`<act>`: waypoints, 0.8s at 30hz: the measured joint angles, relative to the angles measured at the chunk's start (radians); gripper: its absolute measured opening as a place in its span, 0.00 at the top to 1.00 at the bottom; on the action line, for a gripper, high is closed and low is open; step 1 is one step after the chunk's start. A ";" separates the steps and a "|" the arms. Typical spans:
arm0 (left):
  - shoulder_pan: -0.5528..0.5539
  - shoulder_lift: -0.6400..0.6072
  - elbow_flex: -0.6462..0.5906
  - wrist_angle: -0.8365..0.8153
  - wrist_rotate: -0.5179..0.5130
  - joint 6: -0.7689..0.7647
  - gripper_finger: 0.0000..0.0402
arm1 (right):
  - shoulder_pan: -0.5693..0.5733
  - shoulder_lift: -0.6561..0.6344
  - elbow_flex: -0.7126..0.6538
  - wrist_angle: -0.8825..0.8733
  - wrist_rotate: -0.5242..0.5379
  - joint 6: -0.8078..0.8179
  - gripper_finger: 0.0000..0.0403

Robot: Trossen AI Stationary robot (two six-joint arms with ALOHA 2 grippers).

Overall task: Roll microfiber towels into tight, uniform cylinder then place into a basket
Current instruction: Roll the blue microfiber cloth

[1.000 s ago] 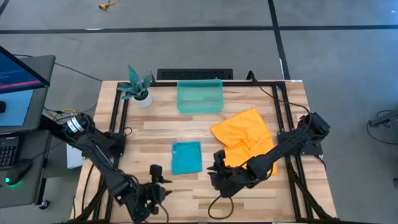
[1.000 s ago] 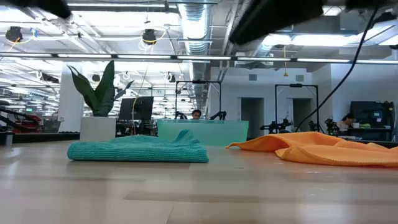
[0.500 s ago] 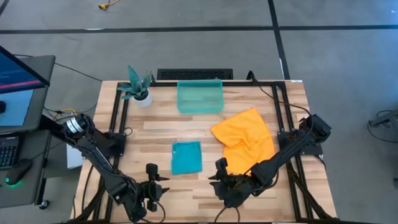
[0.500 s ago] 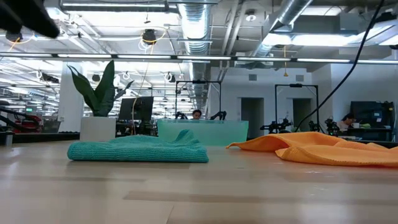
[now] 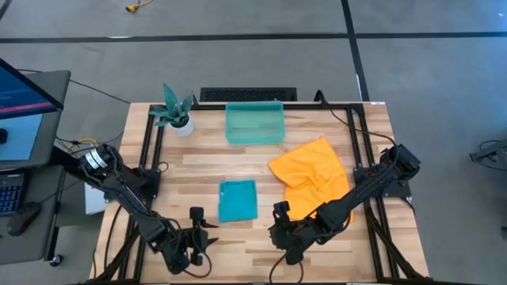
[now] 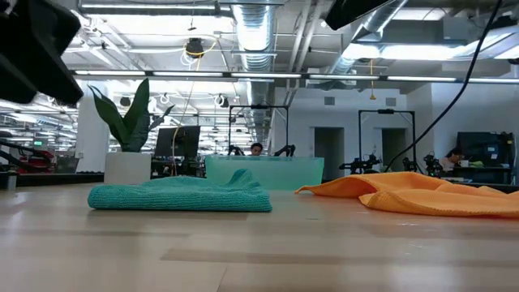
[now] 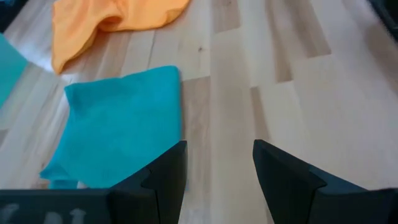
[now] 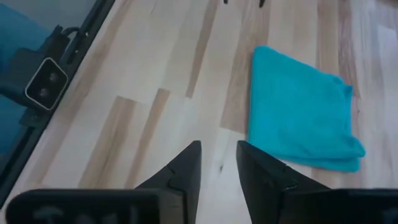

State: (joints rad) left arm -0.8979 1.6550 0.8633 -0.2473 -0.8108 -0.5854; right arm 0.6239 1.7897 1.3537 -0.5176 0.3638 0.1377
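High view — two towels, teal (image 5: 238, 200) and orange (image 5: 311, 176) — one basket (image 5: 254, 123).

Basket (image 5: 254, 123) at the table's (image 5: 348, 253) far edge, potted plant (image 5: 176, 113) left of it near the far left corner, folded towel (image 5: 238, 200) mid-table toward the near edge, second towel (image 5: 313, 174) spread to its right.

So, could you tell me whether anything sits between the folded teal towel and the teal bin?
Nothing visible does: only bare wooden tabletop separates the folded teal-blue microfiber towel from the translucent teal-green plastic bin.
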 joint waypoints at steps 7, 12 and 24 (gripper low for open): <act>0.051 0.000 -0.019 0.037 0.022 -0.002 0.56 | -0.005 0.000 0.000 0.001 0.000 0.039 0.68; 0.081 0.000 -0.019 0.038 0.068 0.001 0.56 | -0.009 0.021 0.001 0.021 0.002 0.014 0.68; 0.079 0.068 -0.018 0.108 0.036 0.067 0.56 | -0.038 0.234 0.014 0.160 0.086 -0.270 0.71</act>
State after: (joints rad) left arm -0.8188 1.7230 0.8457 -0.1395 -0.7751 -0.5189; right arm 0.5860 2.0240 1.3679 -0.3574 0.4500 -0.1320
